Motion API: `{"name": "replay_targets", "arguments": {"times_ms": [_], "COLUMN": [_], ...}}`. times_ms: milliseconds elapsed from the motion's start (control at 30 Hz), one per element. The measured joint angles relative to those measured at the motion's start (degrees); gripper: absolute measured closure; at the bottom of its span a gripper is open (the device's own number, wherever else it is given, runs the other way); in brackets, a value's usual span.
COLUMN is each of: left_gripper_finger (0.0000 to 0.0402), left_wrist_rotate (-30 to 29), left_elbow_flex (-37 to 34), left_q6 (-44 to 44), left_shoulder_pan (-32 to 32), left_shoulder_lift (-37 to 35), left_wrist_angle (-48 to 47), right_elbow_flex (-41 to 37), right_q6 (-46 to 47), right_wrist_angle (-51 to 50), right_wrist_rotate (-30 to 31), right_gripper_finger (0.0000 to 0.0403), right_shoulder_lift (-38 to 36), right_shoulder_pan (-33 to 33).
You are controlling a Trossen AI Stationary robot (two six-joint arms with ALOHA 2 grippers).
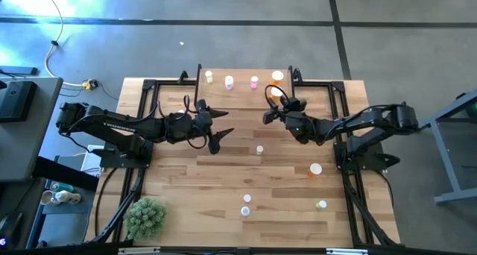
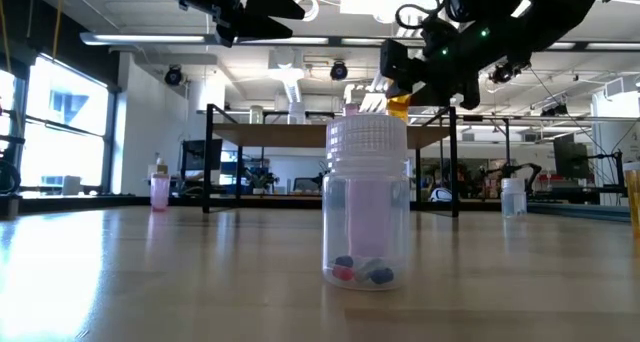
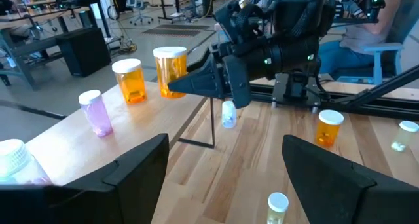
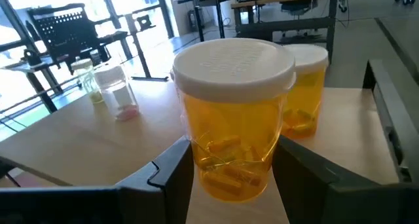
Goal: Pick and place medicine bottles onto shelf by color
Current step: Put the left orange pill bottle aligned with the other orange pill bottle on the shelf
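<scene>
High view, left to right. At the table's (image 1: 223, 173) near left corner stands a spiky green plant (image 1: 146, 216). The left arm reaches in from the left edge; the left gripper (image 1: 220, 128) hangs above the bare tabletop left of centre with its two fingers spread wide and nothing between them, as the left wrist view confirms.

The shelf (image 1: 246, 95) sits at the far middle of the table. On its top, from left to right, stand a yellow-green bottle (image 1: 209, 77), a lavender bottle (image 1: 229, 82), a pink bottle (image 1: 254, 82) and an orange bottle (image 1: 278, 77) already set at the right end.

The right arm comes in from the right edge. The right gripper (image 4: 229, 162) is over the right end of the shelf with its fingers closed on the body of a second orange bottle (image 4: 233, 119), held upright just beside the placed one; whether its base touches the shelf cannot be told.

On the tabletop, a white-capped bottle (image 1: 259, 149) stands near the centre, an orange bottle stands upright to the right, two pale bottles (image 1: 246, 205) stand close together near the front, and a yellow-green bottle at the front (image 1: 321, 205) stands near right.
</scene>
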Motion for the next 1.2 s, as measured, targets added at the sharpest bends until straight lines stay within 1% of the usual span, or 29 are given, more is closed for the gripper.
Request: {"name": "replay_targets", "arguments": {"times_ms": [200, 433, 967, 1067, 1200], "left_gripper_finger": [0.0112, 0.0112, 0.0112, 0.0112, 0.0112], "left_wrist_rotate": [0.0, 0.0, 0.02, 0.02, 0.02], "left_elbow_flex": [0.0, 0.0, 0.0, 0.0, 0.0], "left_q6": [0.0, 0.0, 0.0, 0.0, 0.0], "left_shoulder_pan": [0.0, 0.0, -0.02, -0.02, -0.02], "left_shoulder_lift": [0.0, 0.0, 0.0, 0.0, 0.0], "left_wrist_angle": [0.02, 0.1, 0.42, 0.42, 0.42], "right_elbow_flex": [0.02, 0.02, 0.13, 0.13, 0.13], "right_q6": [1.72, -1.12, 0.62, 0.46, 1.3], "right_wrist_angle": [0.01, -2.08, -4.78, -4.81, -5.17], "right_wrist_rotate": [0.0, 0.3, 0.38, 0.42, 1.04], "right_gripper_finger": [0.0231, 0.0231, 0.0231, 0.0222, 0.0195], "right_shoulder_lift": [2.34, 4.19, 4.15, 4.15, 4.15], "right_shoulder_pan": [0.03, -0.2, -0.39, -0.39, -0.39]}}
